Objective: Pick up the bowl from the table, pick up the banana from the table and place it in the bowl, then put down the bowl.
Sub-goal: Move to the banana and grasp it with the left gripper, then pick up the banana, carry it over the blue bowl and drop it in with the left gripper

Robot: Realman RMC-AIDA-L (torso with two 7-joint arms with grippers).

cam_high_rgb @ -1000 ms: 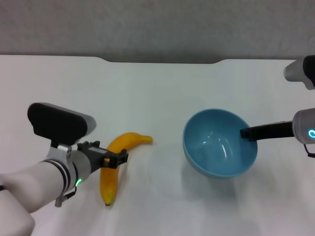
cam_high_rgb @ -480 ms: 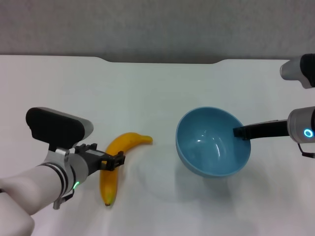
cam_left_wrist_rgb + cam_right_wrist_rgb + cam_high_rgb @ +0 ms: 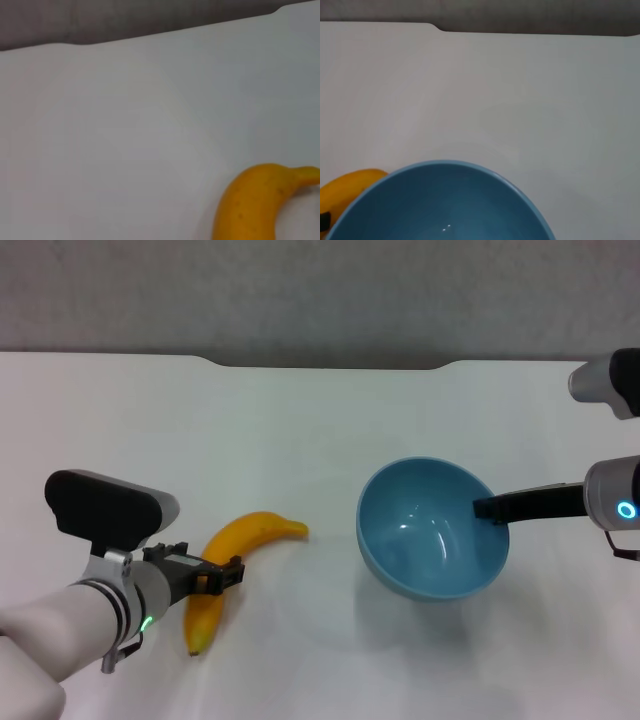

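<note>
Bowl (image 3: 433,530): light blue, held tilted by its right rim in the right hand (image 3: 490,508), which pinches the rim; toward the tabletop's (image 3: 320,420) right edge.
Banana (image 3: 228,562): yellow, near the front-left corner, mid-length between the narrow fingers of the left hand (image 3: 228,575); it rests on the surface.
Risk: the smooth, curved fruit may slip or pivot in a mid-length grip; the one-sided rim pinch may let the bowl tip.

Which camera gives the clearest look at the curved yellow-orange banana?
The head view: it shows the whole curved yellow-orange banana on the white table, with the left gripper at its middle. The left wrist view shows only its stem end; the right wrist view, a sliver.
</note>
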